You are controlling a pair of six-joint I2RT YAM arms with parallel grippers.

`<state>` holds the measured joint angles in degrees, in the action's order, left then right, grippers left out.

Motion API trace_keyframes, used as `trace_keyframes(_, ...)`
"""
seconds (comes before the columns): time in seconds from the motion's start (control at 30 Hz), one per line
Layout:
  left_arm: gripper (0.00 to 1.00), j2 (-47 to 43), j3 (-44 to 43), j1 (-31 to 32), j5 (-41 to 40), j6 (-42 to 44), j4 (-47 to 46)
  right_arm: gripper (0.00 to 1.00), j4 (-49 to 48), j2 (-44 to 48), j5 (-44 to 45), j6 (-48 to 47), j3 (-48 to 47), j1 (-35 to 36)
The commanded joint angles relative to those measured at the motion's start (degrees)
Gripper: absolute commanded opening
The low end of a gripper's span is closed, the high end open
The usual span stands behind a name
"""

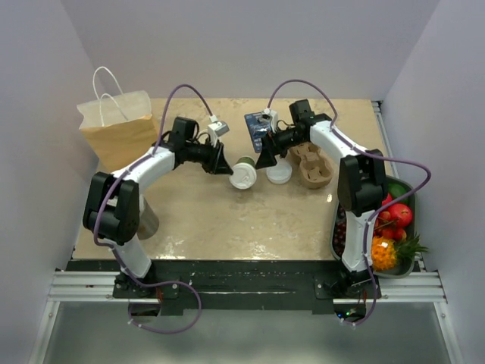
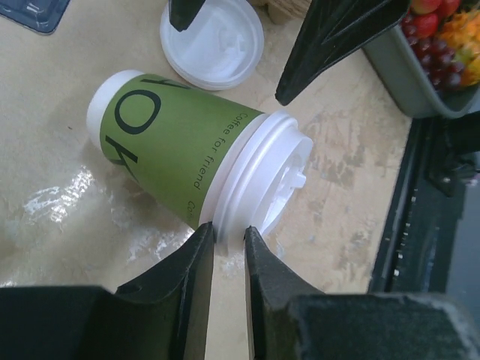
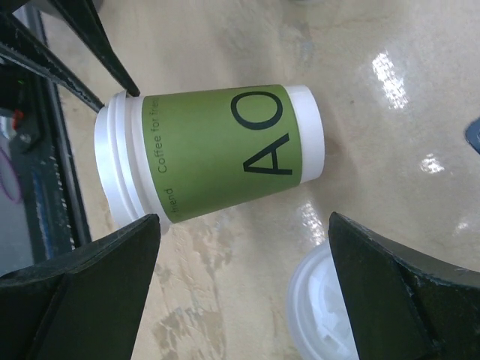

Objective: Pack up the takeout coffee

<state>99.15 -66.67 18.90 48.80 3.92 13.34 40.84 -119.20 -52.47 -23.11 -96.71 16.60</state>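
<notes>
The takeout coffee (image 1: 244, 171) stands tilted mid-table, with an olive-green body and its white lid on. In the left wrist view (image 2: 180, 146) the lid (image 2: 262, 176) points toward my fingers. My left gripper (image 1: 224, 167) (image 2: 229, 231) is nearly closed, and its two tips pinch the edge of the lid's rim. My right gripper (image 1: 265, 161) (image 3: 244, 217) is wide open and empty just right of the cup. In the right wrist view the cup (image 3: 214, 154) lies beyond its fingertips, not between them.
A loose white lid (image 1: 278, 174) (image 2: 214, 41) (image 3: 322, 315) lies right of the cup. A brown pulp cup carrier (image 1: 311, 167) sits right of it. A brown paper bag (image 1: 117, 129) stands far left. A fruit tray (image 1: 409, 193) is at the right edge. A dark blue item (image 1: 258, 125) lies at the back.
</notes>
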Motion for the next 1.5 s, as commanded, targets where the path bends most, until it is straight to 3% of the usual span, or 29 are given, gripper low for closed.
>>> trace_keyframes(0.0,0.22,1.56,-9.15,-2.28,9.56,0.11,19.41,0.97,-2.16,2.92,-5.1,6.14,-3.05,0.01)
trace_keyframes(0.07,0.22,3.05,-11.1,-2.98,11.49,1.7,26.6,0.97,-3.65,2.92,-5.36,7.9,-2.44,0.1)
trace_keyframes(0.43,0.29,2.97,-11.37,-6.85,11.67,-1.11,39.99,0.97,-6.91,4.93,-6.24,13.62,1.6,0.36)
trace_keyframes(0.87,0.32,7.45,-12.07,-7.82,10.62,-7.26,39.39,0.97,-9.37,8.98,-3.96,16.08,8.46,3.43)
trace_keyframes(1.23,0.54,9.3,-14.62,-7.91,12.99,-9.81,34.21,0.97,-8.85,9.33,-0.35,17.75,10.31,6.43)
trace_keyframes(1.37,0.62,8.95,-15.94,-8.0,15.71,-6.13,34.55,0.97,-7.62,9.6,-1.67,16.79,10.57,6.43)
trace_keyframes(1.4,0.7,8.43,-15.68,-7.91,15.37,-5.16,34.64,0.97,-6.83,9.86,-1.67,16.52,10.75,6.43)
trace_keyframes(1.47,0.71,7.81,-14.98,-7.91,14.32,-2.19,34.38,0.98,-6.48,9.95,-1.76,15.48,11.1,6.34)
